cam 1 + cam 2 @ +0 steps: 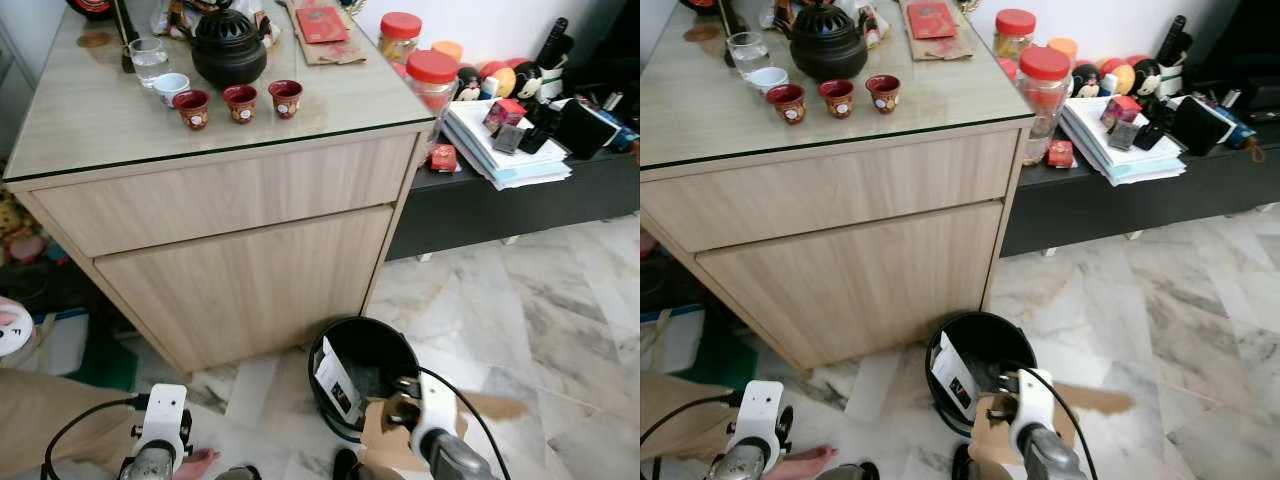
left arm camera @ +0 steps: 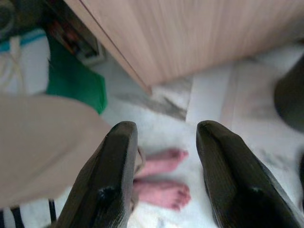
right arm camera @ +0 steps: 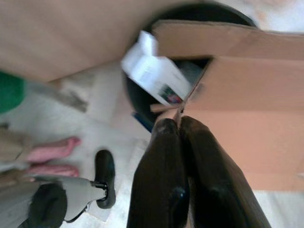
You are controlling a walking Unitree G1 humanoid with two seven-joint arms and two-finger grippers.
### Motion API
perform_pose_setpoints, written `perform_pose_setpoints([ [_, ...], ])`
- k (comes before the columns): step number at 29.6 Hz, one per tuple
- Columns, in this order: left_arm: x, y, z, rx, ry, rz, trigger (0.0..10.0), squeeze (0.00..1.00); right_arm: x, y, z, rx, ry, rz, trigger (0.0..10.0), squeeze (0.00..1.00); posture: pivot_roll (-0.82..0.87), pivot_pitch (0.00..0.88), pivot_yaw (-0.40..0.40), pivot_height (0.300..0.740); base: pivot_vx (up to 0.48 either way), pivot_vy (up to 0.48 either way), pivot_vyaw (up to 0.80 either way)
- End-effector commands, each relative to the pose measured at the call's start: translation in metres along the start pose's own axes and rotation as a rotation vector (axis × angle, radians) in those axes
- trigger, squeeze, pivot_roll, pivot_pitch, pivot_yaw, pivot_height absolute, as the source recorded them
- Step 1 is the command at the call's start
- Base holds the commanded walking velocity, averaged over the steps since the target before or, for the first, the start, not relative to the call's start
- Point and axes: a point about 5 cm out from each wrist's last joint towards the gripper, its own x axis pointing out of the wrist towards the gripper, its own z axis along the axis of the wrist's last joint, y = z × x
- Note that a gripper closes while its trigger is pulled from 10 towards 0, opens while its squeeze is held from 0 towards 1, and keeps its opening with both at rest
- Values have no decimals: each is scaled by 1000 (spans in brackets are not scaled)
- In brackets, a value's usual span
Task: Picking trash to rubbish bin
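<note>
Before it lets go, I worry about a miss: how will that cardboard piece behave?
The cardboard piece, pinched at one edge by the right gripper, looks thin and flat, so probably light and bendy. It seems wider than the black bin, so it may catch on the rim.

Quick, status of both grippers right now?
Left gripper: open, empty, above the floor.
Right gripper: shut on the cardboard piece, at the black bin.
</note>
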Motion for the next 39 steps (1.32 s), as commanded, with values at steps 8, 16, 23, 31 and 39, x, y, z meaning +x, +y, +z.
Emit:
perform_pose_setpoints([
  [8,7,-6,37,-1,-190,27,10000,0,7,30,42,-141,-171,239,10000,0,162,219,-39,740,0,0,0],
  [16,10,-10,68,-12,-324,-9,10000,0,9,45,78,-118,-330,296,10000,0,162,221,-32,740,0,0,0],
  [23,7,-22,78,31,-383,-102,10000,0,10,37,88,-87,-369,188,10000,0,165,222,-29,740,0,0,0],
  [31,6,-24,81,32,-389,-123,10000,0,10,26,86,-68,-347,106,10000,0,169,227,-33,740,0,0,0],
  [39,6,-23,81,34,-388,-132,10000,0,10,26,81,-50,-330,94,10000,1000,171,227,-30,740,0,0,0],
])
